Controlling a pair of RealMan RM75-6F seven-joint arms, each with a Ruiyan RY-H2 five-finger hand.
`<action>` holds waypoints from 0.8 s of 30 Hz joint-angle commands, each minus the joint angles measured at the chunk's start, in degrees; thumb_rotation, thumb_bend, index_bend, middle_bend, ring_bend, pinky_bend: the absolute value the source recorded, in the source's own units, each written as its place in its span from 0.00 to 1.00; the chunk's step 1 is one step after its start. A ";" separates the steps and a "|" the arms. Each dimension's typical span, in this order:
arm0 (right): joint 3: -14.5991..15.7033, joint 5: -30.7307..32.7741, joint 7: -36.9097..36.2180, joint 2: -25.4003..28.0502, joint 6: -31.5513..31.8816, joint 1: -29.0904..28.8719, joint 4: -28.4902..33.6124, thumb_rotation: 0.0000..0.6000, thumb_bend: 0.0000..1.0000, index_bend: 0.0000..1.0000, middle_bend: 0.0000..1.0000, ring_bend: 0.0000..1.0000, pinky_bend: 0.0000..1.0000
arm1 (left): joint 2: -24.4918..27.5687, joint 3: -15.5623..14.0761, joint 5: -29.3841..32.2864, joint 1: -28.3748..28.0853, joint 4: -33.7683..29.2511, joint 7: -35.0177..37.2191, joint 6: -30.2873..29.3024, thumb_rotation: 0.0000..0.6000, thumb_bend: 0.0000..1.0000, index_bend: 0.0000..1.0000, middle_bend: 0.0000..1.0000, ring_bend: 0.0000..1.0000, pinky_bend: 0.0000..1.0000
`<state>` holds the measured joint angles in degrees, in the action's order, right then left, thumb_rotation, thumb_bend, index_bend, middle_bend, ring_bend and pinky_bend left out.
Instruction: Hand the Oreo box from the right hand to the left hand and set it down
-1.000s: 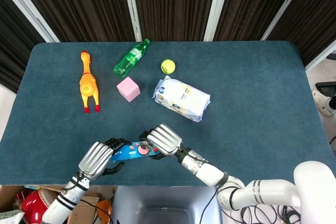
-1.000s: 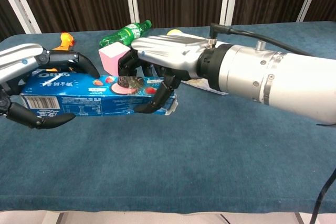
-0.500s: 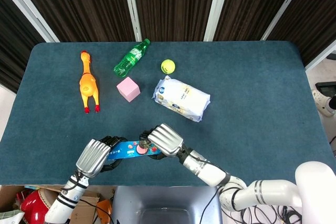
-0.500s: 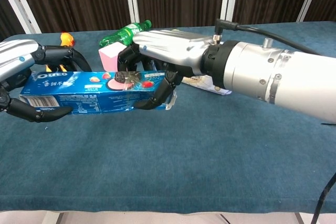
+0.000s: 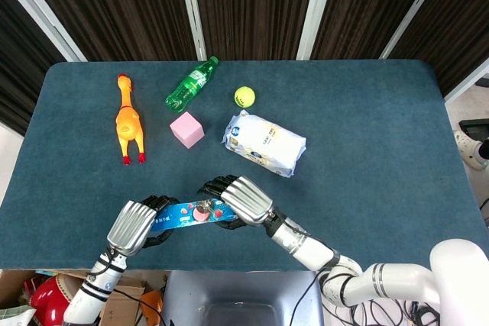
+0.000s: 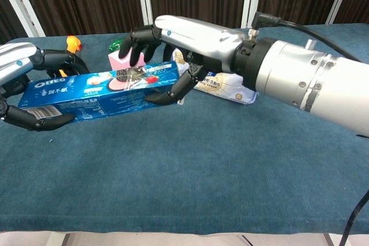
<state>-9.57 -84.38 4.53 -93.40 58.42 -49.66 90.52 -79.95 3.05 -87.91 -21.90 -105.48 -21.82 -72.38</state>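
The blue Oreo box (image 6: 98,93) hangs above the table's near edge, its right end tilted up; in the head view the Oreo box (image 5: 187,214) lies between both hands. My left hand (image 6: 17,70) grips the box's left end, fingers behind it and thumb against its front face. My right hand (image 6: 190,36) is at the right end with its fingers spread and lifted off the top, while its thumb still lies against the front face. From above, the left hand (image 5: 131,225) and the right hand (image 5: 244,200) flank the box.
Farther back on the blue table (image 5: 367,150) lie a rubber chicken (image 5: 128,120), a green bottle (image 5: 191,83), a pink cube (image 5: 186,129), a tennis ball (image 5: 244,96) and a white bag (image 5: 264,143). The bag and the cube are closest behind the hands.
The right hand's fingers have lifted off the top of the box and spread. The box's right end has risen, tilting it. The left hand has kept its grip on the left end.
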 commanded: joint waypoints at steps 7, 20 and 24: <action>1.11 -4.07 -8.21 4.39 3.61 2.31 2.66 1.00 0.03 0.00 0.00 0.00 0.07 | 0.39 0.24 1.10 -0.23 0.57 0.07 0.24 1.00 0.31 0.75 0.92 0.87 0.94; 12.54 -16.09 -3.37 19.55 20.88 17.07 4.69 1.00 0.03 0.00 0.00 0.00 0.07 | 7.21 3.60 4.83 -0.01 5.41 3.17 -1.31 1.00 0.31 0.75 0.92 0.87 0.93; 16.54 -18.35 -5.42 21.09 27.17 23.05 -1.11 1.00 0.03 0.00 0.00 0.00 0.07 | 8.73 4.66 7.71 0.93 8.17 5.29 -2.09 1.00 0.31 0.75 0.92 0.87 0.93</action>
<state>4.09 -100.64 -0.13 -73.95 82.05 -30.24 92.91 -71.91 7.20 -81.19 -21.47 -98.25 -17.46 -74.04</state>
